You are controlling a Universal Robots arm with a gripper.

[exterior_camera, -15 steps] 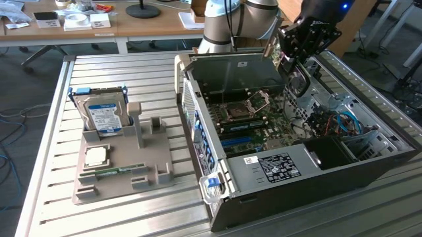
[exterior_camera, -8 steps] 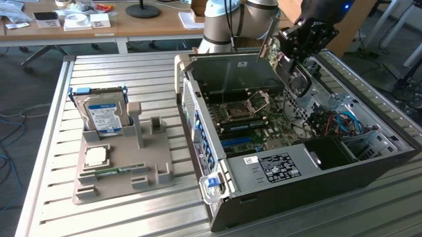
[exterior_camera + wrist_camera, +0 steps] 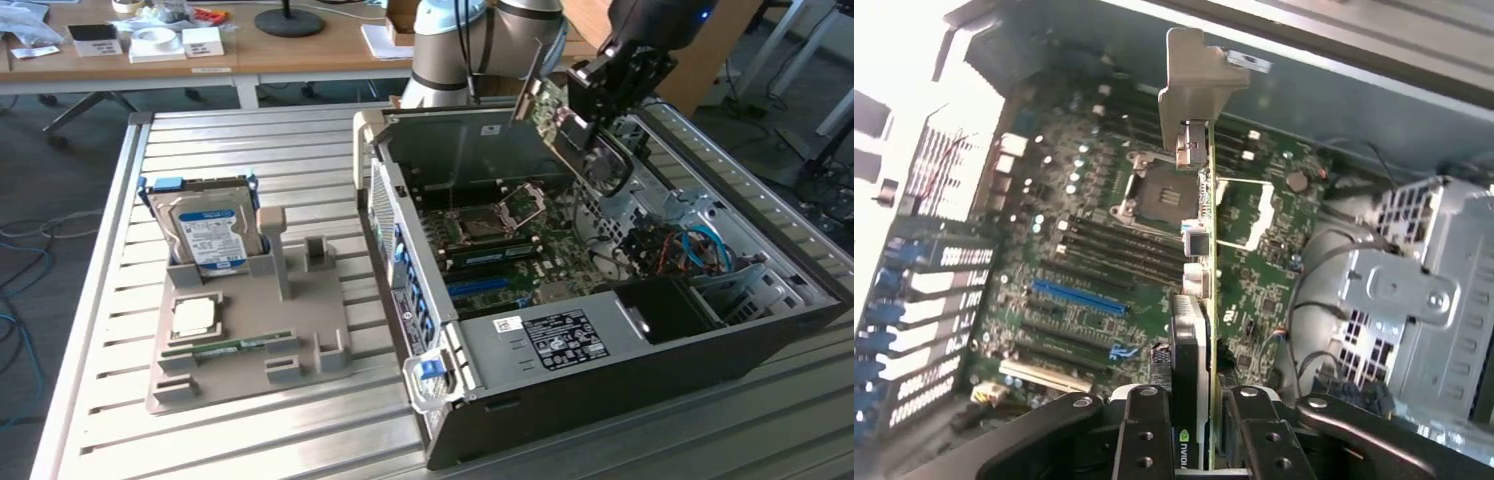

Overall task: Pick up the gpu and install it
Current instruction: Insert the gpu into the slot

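The gpu point(image 3: 571, 128), a green card with a black cooler and a silver end bracket, hangs tilted over the open computer case point(image 3: 747, 350), above the motherboard point(image 3: 514, 250). My gripper point(image 3: 617, 72) is shut on its upper part. In the wrist view the gpu point(image 3: 1199, 300) is seen edge-on, clamped between my gripper point(image 3: 1199, 435) fingers point(image 3: 1144, 430), with its bracket point(image 3: 1199, 85) pointing away. It is clear of the board. The blue slot point(image 3: 1079, 297) and the neighbouring black slots lie below and to one side of the card.
A grey fixture point(image 3: 240, 340) at the exterior view's left holds a hard drive point(image 3: 207, 235), a processor point(image 3: 194, 318) and a memory stick point(image 3: 227, 348). Inside the case are a drive cage point(image 3: 1414, 300), loose cables point(image 3: 687, 245) and the processor socket point(image 3: 1159, 190).
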